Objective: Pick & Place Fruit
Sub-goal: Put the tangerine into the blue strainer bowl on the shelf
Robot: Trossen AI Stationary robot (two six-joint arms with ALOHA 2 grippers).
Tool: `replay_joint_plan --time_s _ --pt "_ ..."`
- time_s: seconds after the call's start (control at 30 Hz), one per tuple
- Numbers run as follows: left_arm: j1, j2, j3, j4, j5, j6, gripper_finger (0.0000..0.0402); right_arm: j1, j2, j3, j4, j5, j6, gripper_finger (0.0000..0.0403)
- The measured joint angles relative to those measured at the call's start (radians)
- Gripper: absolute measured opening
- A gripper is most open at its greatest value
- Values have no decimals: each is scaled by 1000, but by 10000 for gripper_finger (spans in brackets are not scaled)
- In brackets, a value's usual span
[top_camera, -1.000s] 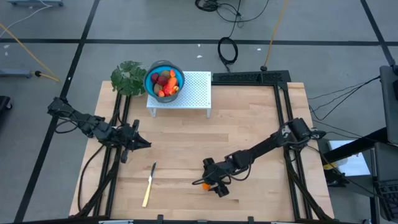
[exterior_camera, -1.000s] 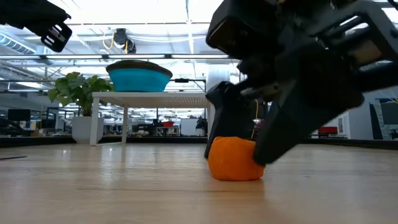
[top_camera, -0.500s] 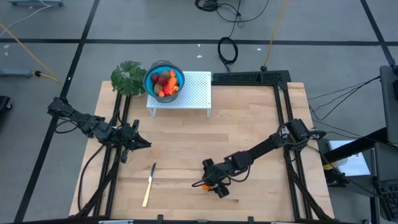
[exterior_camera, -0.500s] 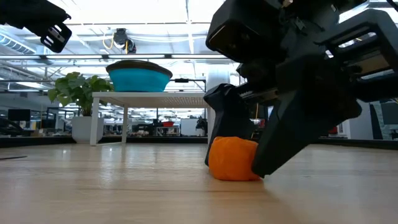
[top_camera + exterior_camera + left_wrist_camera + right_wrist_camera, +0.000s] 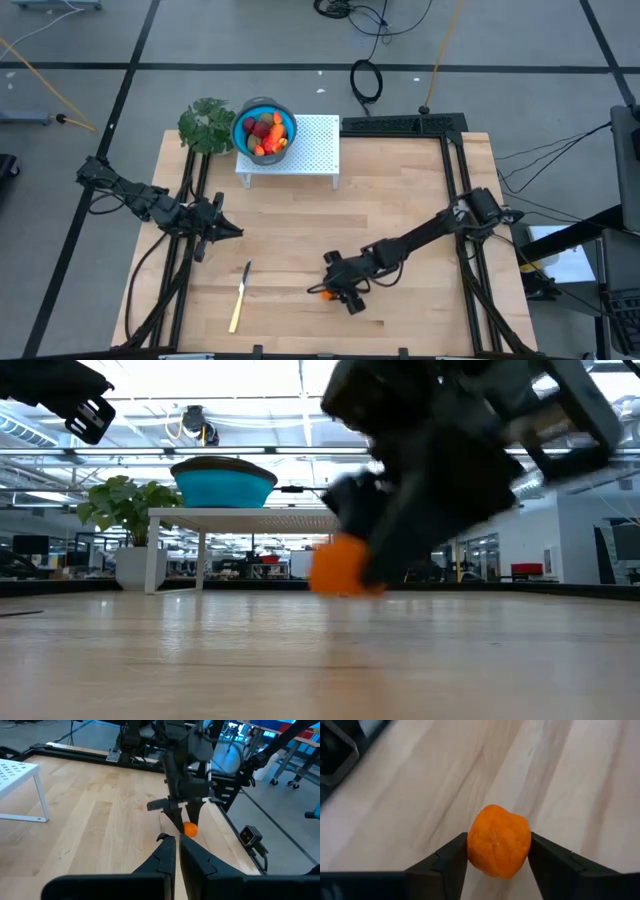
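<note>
Small orange toy fruit (image 5: 498,840) pinched between the two dark fingers of the right gripper (image 5: 497,857), one finger pressed to each side, seen closest through the right wrist camera with pale wood grain blurred beneath. Lifted clear of the wooden table (image 5: 200,660) in the low view, where the orange piece (image 5: 338,565) hangs just above the boards with a gap under it, half covered by the blurred bulk of the gripper. From overhead, only a sliver of orange (image 5: 327,294) visible under the right gripper (image 5: 335,290), near the front middle of the table (image 5: 400,200), the arm stretching in from the right edge. Height off the surface not readable from above; settled only by the low view.

Across the table, from the left wrist camera, the same orange fruit (image 5: 190,828) clamped at the tip of the right gripper (image 5: 187,822), beyond the left arm's own fingers (image 5: 165,855), which lie closed against each other with nothing between them. Left gripper (image 5: 222,230) parked over the left side of the table, well apart from the fruit.

At the back of the table, left of centre, a white perforated stand (image 5: 300,150) carrying a blue bowl (image 5: 264,128) already filled with red and orange pieces; contents plain from above, hidden behind the bowl's rim (image 5: 224,480) at table height. Green leafy plant (image 5: 205,124) just left of the bowl. Yellow-handled knife (image 5: 239,297) flat on the boards near the front left.
</note>
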Motion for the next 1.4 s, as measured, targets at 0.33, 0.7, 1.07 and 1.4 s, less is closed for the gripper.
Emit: replay_joint_plan --time_s 0.33,0.7,1.07,1.4 --pt "0 0 0 90 -1 -53 21 -77 -169 1 47 27 -4 155" --pt "1 1 0 188 2 -55 21 -151 -313 0 246 79 78 154" --pt "1 9 0 235 -18 -86 21 -219 -373 1 469 73 601 156" --pt "1 99 0 327 -18 -85 21 -259 -372 0 538 -6 983 157"
